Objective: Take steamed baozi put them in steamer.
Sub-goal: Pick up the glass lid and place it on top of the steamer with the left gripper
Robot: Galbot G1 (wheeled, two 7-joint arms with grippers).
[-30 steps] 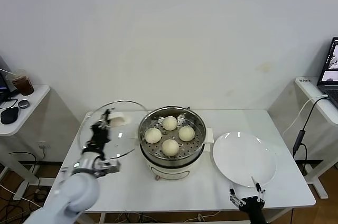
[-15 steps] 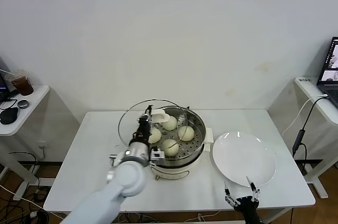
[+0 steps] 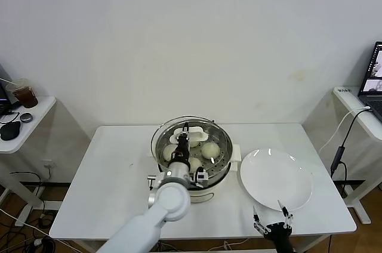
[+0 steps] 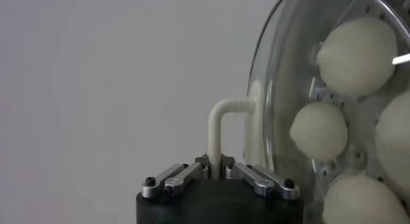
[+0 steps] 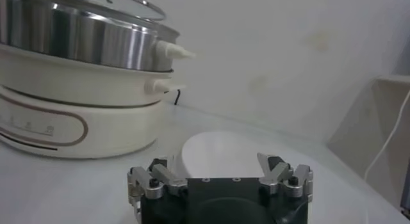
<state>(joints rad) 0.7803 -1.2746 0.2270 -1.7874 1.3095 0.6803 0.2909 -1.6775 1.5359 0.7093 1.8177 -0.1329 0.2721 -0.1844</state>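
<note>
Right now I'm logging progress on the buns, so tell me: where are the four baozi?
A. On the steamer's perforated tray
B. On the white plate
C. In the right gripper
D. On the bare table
A. All four baozi sit on the perforated tray inside the steamer, seen through the glass lid that the left gripper holds by its white handle; the plate is bare.

The right claw (image 5: pixel 220 171) hangs spread wide near the plate (image 5: pixel 224 152), steamer (image 5: pixel 83 36) beyond.

No text, label, brand, number or sign can be read anywhere.
</note>
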